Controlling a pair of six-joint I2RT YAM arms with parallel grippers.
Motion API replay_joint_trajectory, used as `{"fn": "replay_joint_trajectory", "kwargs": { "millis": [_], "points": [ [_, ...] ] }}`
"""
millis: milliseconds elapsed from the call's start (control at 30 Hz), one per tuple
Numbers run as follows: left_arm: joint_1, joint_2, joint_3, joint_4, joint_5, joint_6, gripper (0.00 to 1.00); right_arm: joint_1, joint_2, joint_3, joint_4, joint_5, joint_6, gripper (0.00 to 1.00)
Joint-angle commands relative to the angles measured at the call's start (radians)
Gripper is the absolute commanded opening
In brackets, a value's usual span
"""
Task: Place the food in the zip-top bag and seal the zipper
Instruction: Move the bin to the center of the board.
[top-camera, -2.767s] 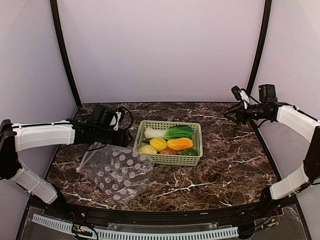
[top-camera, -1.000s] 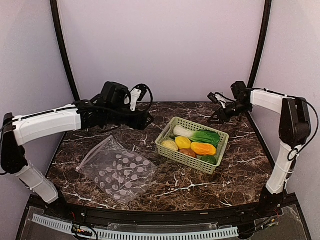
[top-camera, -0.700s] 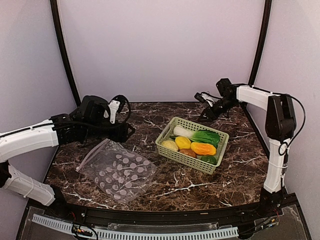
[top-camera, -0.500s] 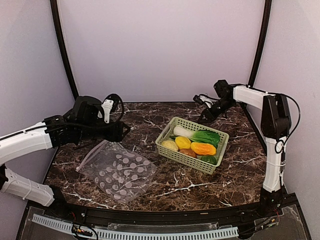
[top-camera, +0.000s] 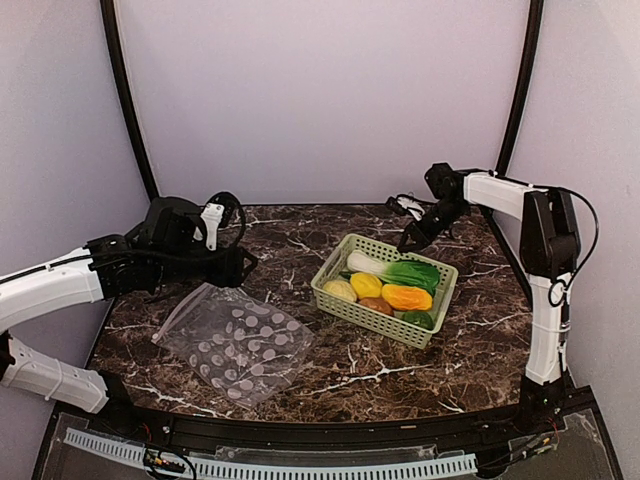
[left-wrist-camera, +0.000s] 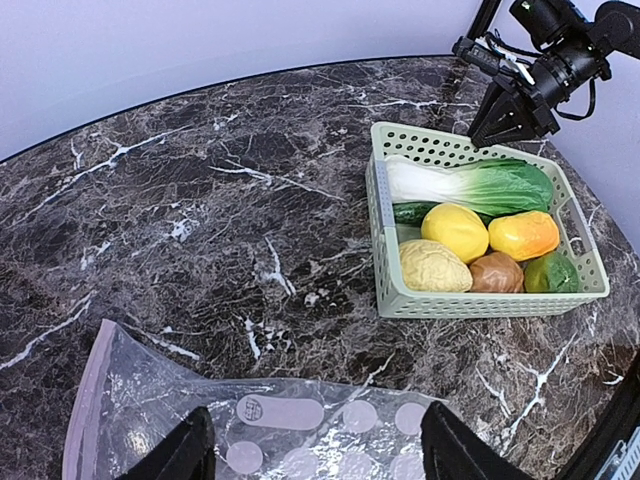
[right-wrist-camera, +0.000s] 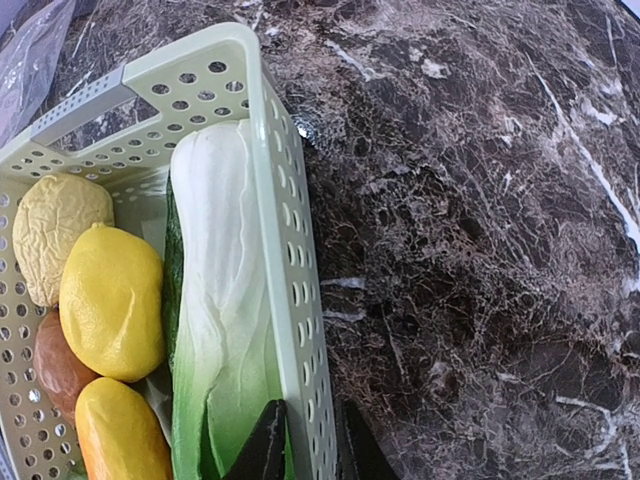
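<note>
The clear dotted zip-top bag lies flat at the front left, its pinkish zipper along its left edge. The bag also shows in the left wrist view. The food lies in the light-green basket: bok choy, lemon, wrinkled beige piece, orange piece, potato, green pepper. My left gripper is open and empty above the bag's far edge. My right gripper pinches the basket's far wall, with one finger beside the bok choy.
The dark marble table has curved black frame posts at the back corners. The basket sits right of centre, turned at an angle. My right arm reaches in from the back right.
The basket shifted right and turned early on, then stayed still. My left arm rose above the bag. My right gripper moved down onto the basket's far wall.
</note>
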Motion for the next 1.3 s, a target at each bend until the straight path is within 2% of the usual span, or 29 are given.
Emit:
{"fn": "replay_joint_trajectory", "kwargs": {
  "millis": [0,267,333,467,633,900,933,1033,1067,1167,1267],
  "points": [
    [-0.003,0.007,-0.013,-0.002,-0.003,-0.009,0.70,0.005,-0.034,-0.041,0.027,0.080,0.047,0.15],
    [-0.003,0.007,-0.027,0.018,-0.007,-0.016,0.69,-0.048,-0.185,-0.230,0.086,0.187,0.215,0.06],
    [-0.003,0.007,-0.035,0.028,-0.010,-0.021,0.69,-0.087,-0.238,-0.288,0.108,0.186,0.268,0.00],
    [-0.003,0.016,-0.039,0.027,-0.019,-0.028,0.69,-0.169,-0.319,-0.395,0.138,0.188,0.358,0.00],
    [-0.002,0.026,-0.028,0.012,-0.036,-0.026,0.69,-0.231,-0.437,-0.529,0.195,0.285,0.473,0.00],
    [-0.003,0.047,-0.028,0.030,-0.037,-0.027,0.69,-0.247,-0.554,-0.668,0.240,0.111,0.520,0.00],
    [-0.003,0.049,-0.027,0.027,-0.036,-0.027,0.69,-0.247,-0.556,-0.672,0.235,0.099,0.520,0.03],
    [-0.002,0.061,-0.019,0.015,-0.035,-0.019,0.70,-0.248,-0.521,-0.650,0.181,0.026,0.493,0.24],
    [-0.002,0.069,-0.011,0.004,-0.038,-0.015,0.71,-0.249,-0.493,-0.631,0.156,0.011,0.477,0.27],
    [-0.003,0.098,0.029,-0.092,-0.087,-0.003,0.79,-0.267,-0.456,-0.577,0.103,-0.020,0.445,0.30],
    [0.001,0.114,0.074,-0.189,-0.213,0.008,0.87,-0.312,-0.478,-0.553,0.114,-0.020,0.440,0.35]
  ]
}}
